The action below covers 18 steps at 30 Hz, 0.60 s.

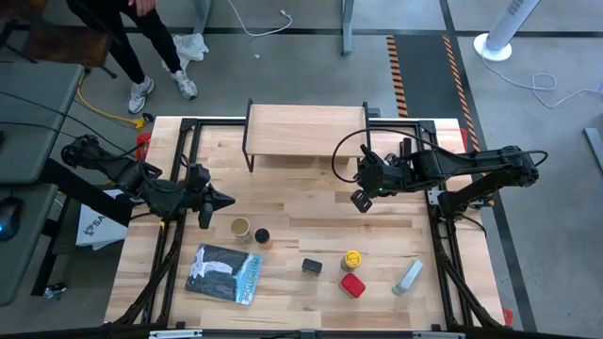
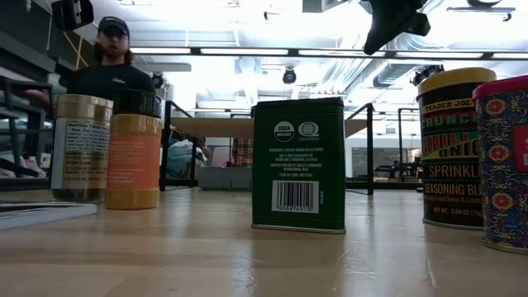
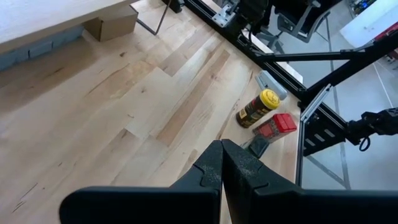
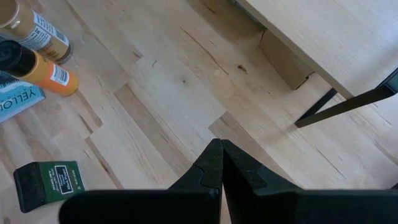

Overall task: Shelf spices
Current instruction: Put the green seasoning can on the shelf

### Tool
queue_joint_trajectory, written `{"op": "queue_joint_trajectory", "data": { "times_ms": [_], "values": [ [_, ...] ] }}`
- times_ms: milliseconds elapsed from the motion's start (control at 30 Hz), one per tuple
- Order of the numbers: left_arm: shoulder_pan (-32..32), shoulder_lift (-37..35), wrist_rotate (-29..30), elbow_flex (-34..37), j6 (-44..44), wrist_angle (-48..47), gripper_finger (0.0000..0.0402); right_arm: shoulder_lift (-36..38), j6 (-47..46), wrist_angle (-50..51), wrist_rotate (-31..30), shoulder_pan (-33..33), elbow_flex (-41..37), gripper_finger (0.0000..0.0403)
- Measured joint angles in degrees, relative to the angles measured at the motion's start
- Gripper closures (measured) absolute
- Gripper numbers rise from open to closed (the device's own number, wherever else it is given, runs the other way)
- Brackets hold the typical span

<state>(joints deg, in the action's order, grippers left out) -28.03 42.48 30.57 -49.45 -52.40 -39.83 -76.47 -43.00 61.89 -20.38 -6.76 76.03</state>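
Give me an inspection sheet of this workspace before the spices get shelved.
Surface: wooden table, bare in the middle.
Job's things: shelf at the far edge, nothing on its top. Tan cylinder, amber jar, black tin, yellow jar and red tin stand near the front edge.
Clutter: blue-grey case front left; grey bar front right; cardboard cube under the shelf.
Grippers: left gripper and right gripper both shut, empty, above the table.
Cables: white cable and yellow cable on the floor.
Surroundings: person beyond the table; white fan.
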Motion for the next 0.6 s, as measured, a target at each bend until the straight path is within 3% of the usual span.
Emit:
{"op": "queue_joint_trajectory", "data": {
  "times_ms": [300, 467, 600],
  "values": [
    [0.51, 0.00, 0.90, 0.00, 0.22, 0.58, 0.0402, 0.00, 0.03, -0.19, 1.88, 0.00, 0.00, 0.0403],
    [3.03, 0.00, 1.03, 0.00, 4.64, 5.29, 0.0402, 0.00, 2.07, -1.19, 2.69, 0.00, 0.00, 0.0403],
    [8.51, 0.42, -5.19, 1.68, 10.04, 11.60, 0.0401, 0.94, 3.03, -9.11, 9.18, -0.23, -6.28, 0.0403]
  ]
}}
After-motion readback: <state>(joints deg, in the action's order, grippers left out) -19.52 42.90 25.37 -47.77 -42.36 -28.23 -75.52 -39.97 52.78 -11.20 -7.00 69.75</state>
